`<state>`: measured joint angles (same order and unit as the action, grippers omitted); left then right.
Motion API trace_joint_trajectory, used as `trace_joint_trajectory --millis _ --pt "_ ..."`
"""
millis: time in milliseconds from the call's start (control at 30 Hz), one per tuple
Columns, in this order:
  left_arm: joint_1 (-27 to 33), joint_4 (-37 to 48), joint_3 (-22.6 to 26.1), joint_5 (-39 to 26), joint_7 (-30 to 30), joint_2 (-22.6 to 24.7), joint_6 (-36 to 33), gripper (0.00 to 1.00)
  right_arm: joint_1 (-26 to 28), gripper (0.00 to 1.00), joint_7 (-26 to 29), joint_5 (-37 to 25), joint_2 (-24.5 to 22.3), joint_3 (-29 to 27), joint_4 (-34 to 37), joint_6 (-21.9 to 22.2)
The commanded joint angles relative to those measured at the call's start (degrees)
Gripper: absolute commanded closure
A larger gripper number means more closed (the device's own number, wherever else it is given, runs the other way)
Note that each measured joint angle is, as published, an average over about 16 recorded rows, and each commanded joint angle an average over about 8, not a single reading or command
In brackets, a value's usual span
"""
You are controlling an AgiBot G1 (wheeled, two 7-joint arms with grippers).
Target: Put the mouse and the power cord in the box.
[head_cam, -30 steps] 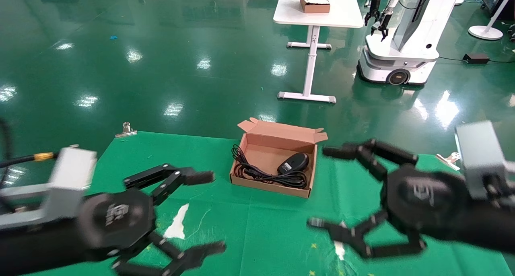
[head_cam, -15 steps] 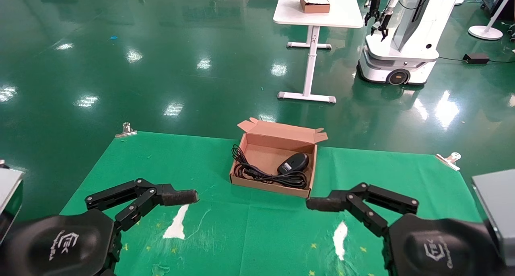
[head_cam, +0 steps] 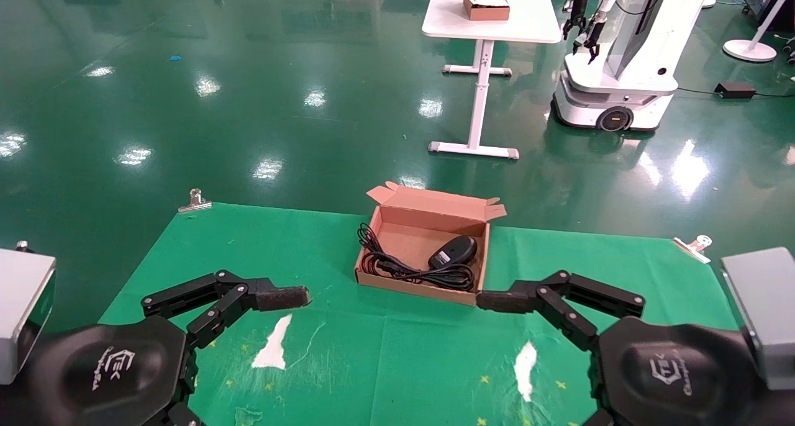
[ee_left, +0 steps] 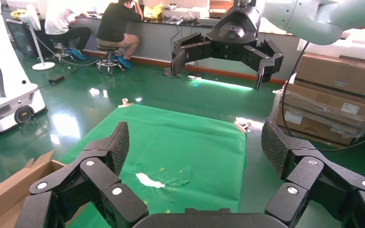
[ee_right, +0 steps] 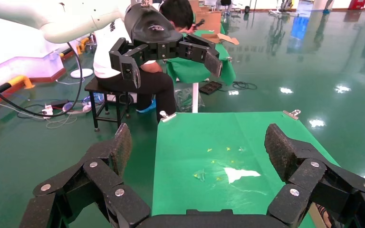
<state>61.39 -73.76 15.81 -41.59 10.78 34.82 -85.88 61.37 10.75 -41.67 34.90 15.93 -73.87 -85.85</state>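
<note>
The brown cardboard box (head_cam: 376,278) stands open at the far middle of the green cloth (head_cam: 248,258). The black mouse (head_cam: 456,249) lies inside it at the right. The power cord (head_cam: 404,269) lies coiled inside it too, with loops hanging over the box's left wall. Both grippers hover at the near edge, clear of the box. My left gripper (ee_left: 196,140) is open and empty, one of its fingers (head_cam: 282,297) pointing right. My right gripper (ee_right: 199,141) is open and empty too, one of its fingers (head_cam: 497,300) pointing left, near the box's front right corner.
White tears (head_cam: 273,345) (head_cam: 525,364) mark the cloth near me. Metal clips (head_cam: 194,200) (head_cam: 694,246) hold its far corners. Far behind stand a white table (head_cam: 490,28) with a smaller brown box (head_cam: 487,5), and another robot (head_cam: 621,59).
Both grippers have moved a little at the near edge of the cloth. The box, mouse and cord have not moved.
</note>
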Motion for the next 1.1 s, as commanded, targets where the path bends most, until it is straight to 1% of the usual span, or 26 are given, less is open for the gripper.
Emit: trace_joint_trajectory --millis 33,1100 --pt "0.1 0.1 0.1 -0.1 0.0 0.1 0.1 0.0 0.1 0.0 -0.1 -0.1 0.0 0.0 0.1 0.1" --pt "0.3 0.4 0.4 -0.5 -0.1 0.3 0.4 0.0 0.3 0.0 -0.2 -0.3 0.2 0.1 0.6 0.3"
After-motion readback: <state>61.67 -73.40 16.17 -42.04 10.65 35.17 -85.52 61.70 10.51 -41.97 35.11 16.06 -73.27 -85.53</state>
